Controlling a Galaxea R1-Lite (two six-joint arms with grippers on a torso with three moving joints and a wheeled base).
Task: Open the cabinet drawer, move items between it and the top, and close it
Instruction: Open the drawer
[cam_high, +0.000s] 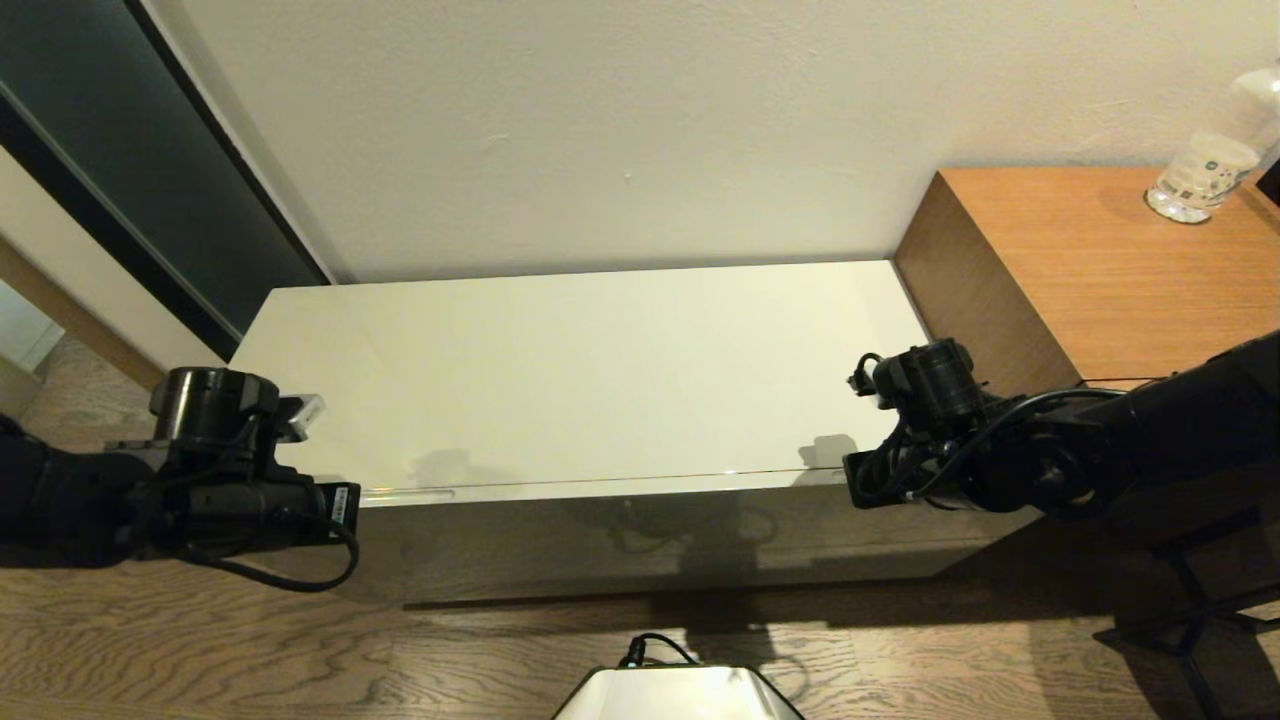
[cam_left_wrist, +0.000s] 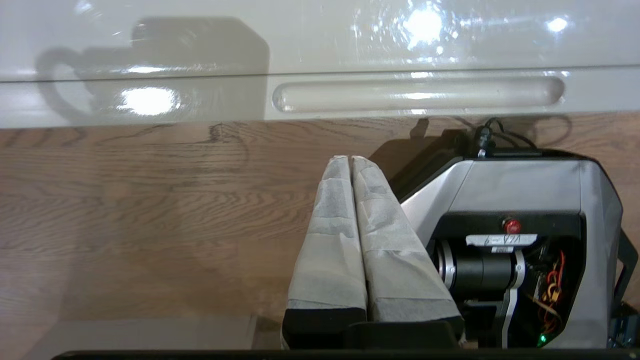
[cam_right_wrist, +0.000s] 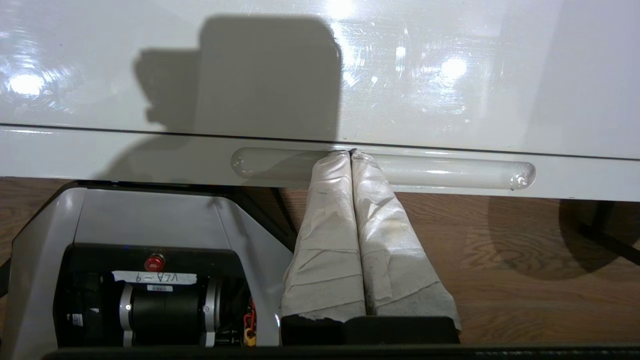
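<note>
Cabinet (cam_high: 640, 540) top (cam_high: 590, 370) (glossy), plaster wall (cam_high: 600, 120)

Head view: drawer (cam_high: 650, 535) front sits in shadow under the top (cam_high: 580, 370); the left slot handle can be made out on the front edge. Both grippers' jaws are hidden behind their own wrist housings, left gripper (cam_high: 335, 510) and right gripper (cam_high: 850, 480). Bottle (cam_high: 1210, 165) on the wooden counter (cam_high: 1120, 270) is cut by the right edge; label too small to read. Robot base (cam_high: 680, 695) is cropped at the bottom edge. Right wrist view: slot handle (cam_right_wrist: 450, 172) is partly covered by the taped fingers (cam_right_wrist: 330, 225).
</note>
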